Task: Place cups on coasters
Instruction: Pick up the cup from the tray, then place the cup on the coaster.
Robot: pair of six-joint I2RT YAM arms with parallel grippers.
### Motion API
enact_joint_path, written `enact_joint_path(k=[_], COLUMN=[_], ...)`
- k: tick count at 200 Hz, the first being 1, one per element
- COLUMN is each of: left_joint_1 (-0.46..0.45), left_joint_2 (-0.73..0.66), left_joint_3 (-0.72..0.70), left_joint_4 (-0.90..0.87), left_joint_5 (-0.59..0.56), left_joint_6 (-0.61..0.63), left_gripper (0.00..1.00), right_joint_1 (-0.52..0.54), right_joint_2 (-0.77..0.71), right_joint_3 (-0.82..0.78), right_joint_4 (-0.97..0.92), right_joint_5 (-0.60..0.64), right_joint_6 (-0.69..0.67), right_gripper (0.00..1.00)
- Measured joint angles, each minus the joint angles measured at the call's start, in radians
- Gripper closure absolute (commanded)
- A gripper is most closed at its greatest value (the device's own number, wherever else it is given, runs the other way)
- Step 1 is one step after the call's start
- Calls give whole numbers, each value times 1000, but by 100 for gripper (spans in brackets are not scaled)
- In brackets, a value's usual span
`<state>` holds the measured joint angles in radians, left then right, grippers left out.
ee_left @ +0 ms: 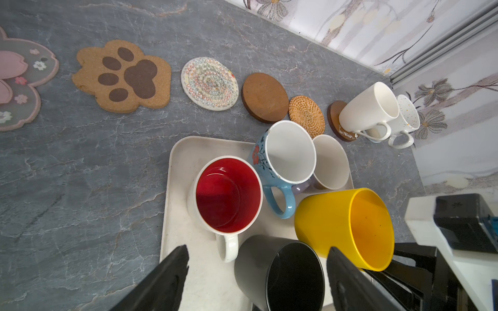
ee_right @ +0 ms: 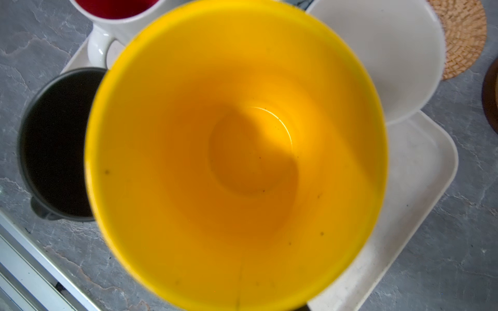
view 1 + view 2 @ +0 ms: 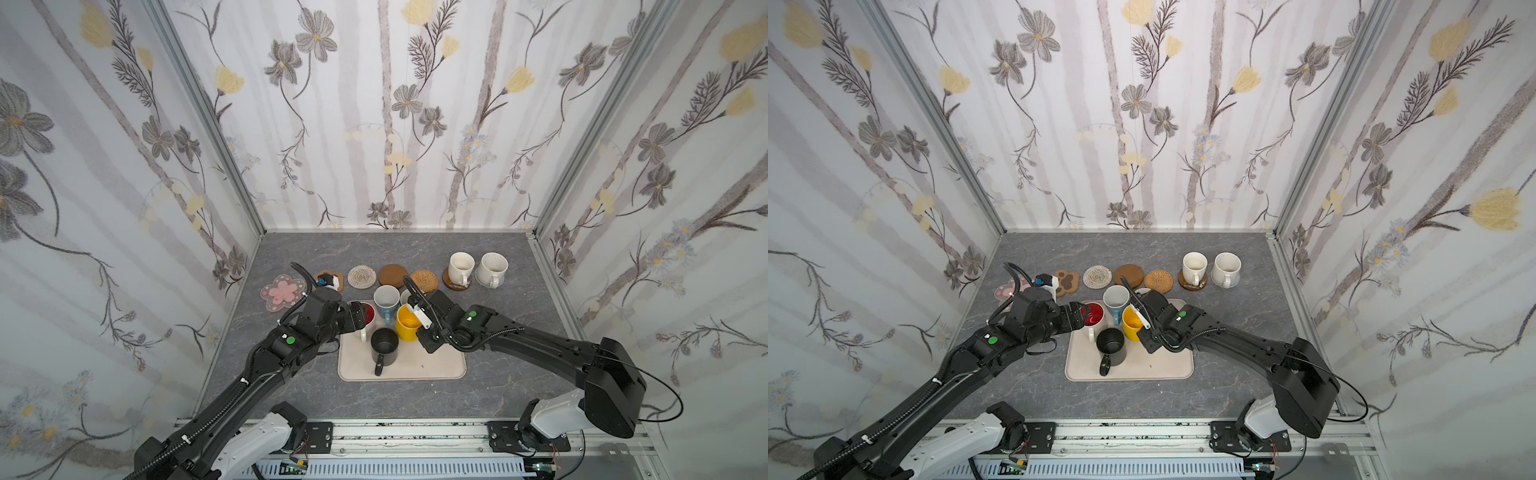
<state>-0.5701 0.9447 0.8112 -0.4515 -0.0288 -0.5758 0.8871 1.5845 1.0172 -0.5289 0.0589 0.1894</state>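
Note:
The yellow cup (image 3: 406, 323) is over the beige tray (image 3: 415, 368), and my right gripper (image 3: 419, 326) is shut on its right side. The cup (image 2: 237, 161) fills the right wrist view and hides the fingers. Beside it on the tray are a black cup (image 3: 384, 345), a white cup with a red inside (image 1: 226, 199), a light blue cup (image 1: 269, 188) and a lavender cup (image 1: 304, 186). My left gripper (image 1: 258, 251) hangs open by the white cup with the red inside. Two cream-white cups (image 3: 461, 267) (image 3: 492, 268) stand on coasters at the back right.
Bare coasters line the back of the table: pink blossom (image 3: 284, 291), brown paw (image 1: 126, 76), whitish woven (image 3: 361, 276), wooden disc (image 3: 392, 274), rattan (image 3: 424, 281). The two arms nearly meet over the tray. Flowered walls close in three sides.

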Motion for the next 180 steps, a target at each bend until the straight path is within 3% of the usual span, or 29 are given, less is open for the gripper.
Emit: enact_joint_path(k=[78, 134, 180], left_joint_1=[7, 30, 59], left_joint_2=[110, 204, 294], left_joint_3=[125, 195, 262], left_joint_4=[3, 6, 6], left_joint_5=[7, 11, 34], left_joint_6=[49, 77, 105], left_gripper=[16, 16, 15], right_joint_1=[-45, -185, -262], right_joint_2=[-148, -129, -10], right_joint_3=[14, 95, 226], right_joint_4=[-39, -56, -57], right_joint_5=[27, 35, 14], right_joint_6=[82, 98, 82], right_gripper=[100, 100, 100])
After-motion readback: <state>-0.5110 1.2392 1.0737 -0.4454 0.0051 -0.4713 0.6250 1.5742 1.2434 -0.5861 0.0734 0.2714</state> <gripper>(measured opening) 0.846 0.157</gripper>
